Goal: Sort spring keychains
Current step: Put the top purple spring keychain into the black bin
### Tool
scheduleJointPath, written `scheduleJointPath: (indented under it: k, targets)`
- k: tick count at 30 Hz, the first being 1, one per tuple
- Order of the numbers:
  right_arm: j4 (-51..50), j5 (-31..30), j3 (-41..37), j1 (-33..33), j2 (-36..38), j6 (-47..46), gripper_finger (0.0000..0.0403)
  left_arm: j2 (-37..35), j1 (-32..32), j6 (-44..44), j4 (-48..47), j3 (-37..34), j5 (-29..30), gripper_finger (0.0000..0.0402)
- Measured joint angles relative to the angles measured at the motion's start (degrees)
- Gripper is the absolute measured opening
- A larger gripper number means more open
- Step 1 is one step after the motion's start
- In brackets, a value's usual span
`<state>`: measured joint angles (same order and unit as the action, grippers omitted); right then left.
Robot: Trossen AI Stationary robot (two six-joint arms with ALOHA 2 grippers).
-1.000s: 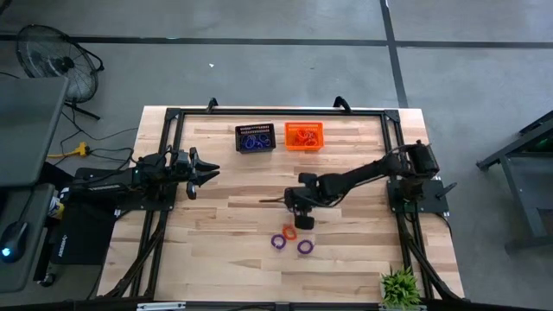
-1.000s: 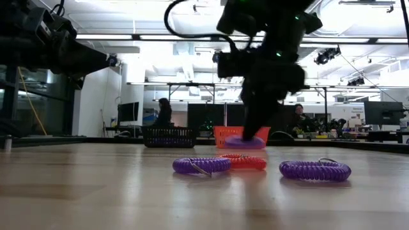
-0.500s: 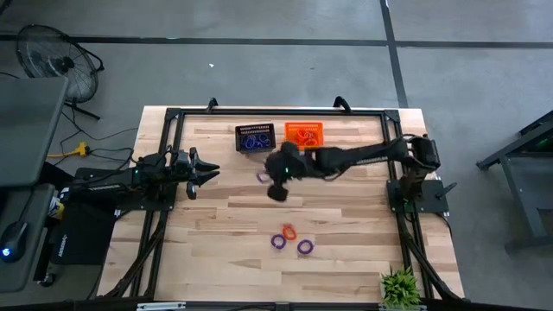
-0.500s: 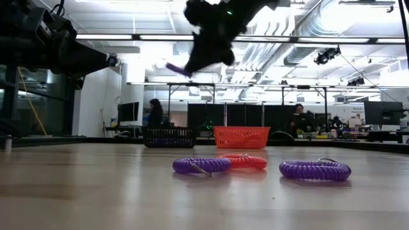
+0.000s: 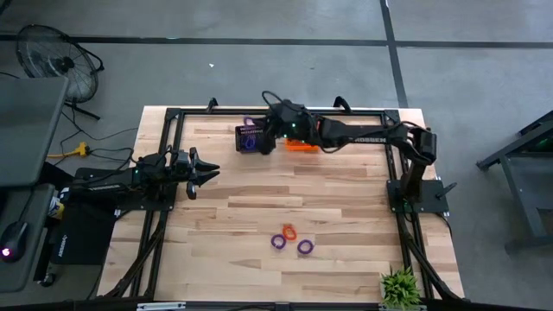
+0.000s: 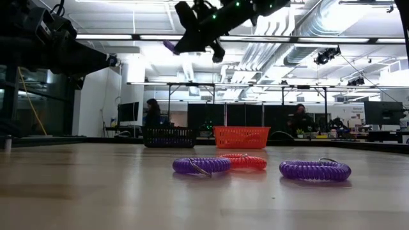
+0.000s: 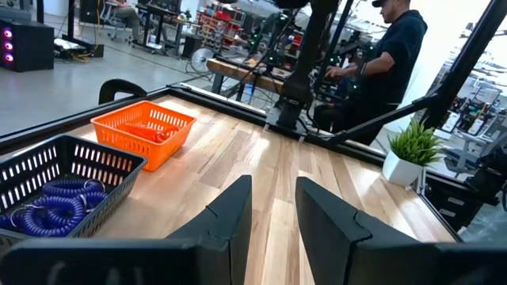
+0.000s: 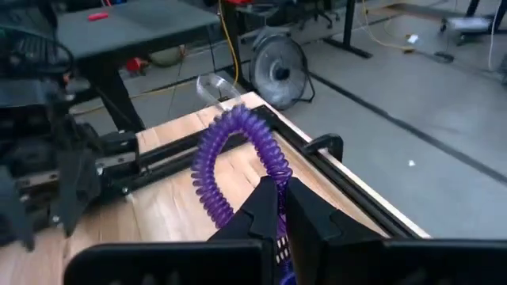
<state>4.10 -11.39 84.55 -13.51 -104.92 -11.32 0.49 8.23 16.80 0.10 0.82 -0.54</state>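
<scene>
My right gripper [image 5: 259, 131] is shut on a purple spring keychain [image 8: 238, 150] and hangs high over the black mesh basket [image 5: 255, 138] at the table's far side; it also shows in the low view [image 6: 192, 32]. The black basket holds purple coils [image 7: 47, 198]. The orange basket [image 5: 304, 136] beside it holds orange ones. Two purple keychains [image 5: 278, 242] [image 5: 305, 247] and one orange keychain [image 5: 289, 231] lie flat on the table near its front. My left gripper [image 5: 203, 173] waits open at the table's left. My right gripper pinches one stretch of the purple keychain's coil [image 8: 273, 178] between its two fingers. The rest of the loop sticks out past the fingertips, with a metal key ring at its far end. The keychain is lifted clear, above the black basket.
A black frame [image 5: 173, 117] runs along the table's far and side edges. A small green plant [image 5: 399, 287] stands at the front right corner. Bare wood lies between the baskets and the three loose keychains. People sit at desks in the room behind.
My right gripper has risen from the loose keychains near the table's middle and swung toward the far edge and leftward, carrying the purple keychain clear of the table, to above the black basket. The three keychains on the table have stayed put.
</scene>
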Motion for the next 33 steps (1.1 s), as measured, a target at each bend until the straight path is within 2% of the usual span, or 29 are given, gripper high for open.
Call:
scheduleJointPath:
  k: [9, 17, 27, 33]
  targets:
    - [8.1, 3.6, 0.0, -3.0, -7.4, -6.8, 0.0009, 0.0, 0.0, 0.0, 0.0, 0.0, 0.0, 0.0099]
    - [8.7, 6.0, 3.9, -4.6, -15.2, -10.6, 0.0011, 0.0, 0.0, 0.0, 0.0, 0.0, 0.0, 0.0099]
    - [-6.5, 4.3, 8.0, -5.4, -19.9, -11.0, 0.0012, 0.0, 0.0, 0.0, 0.0, 0.0, 0.0, 0.0099]
    - [-9.1, 3.2, 8.0, -6.0, -20.1, -10.9, 0.0028, 0.0, 0.0, 0.0, 0.0, 0.0, 0.0, 0.0099]
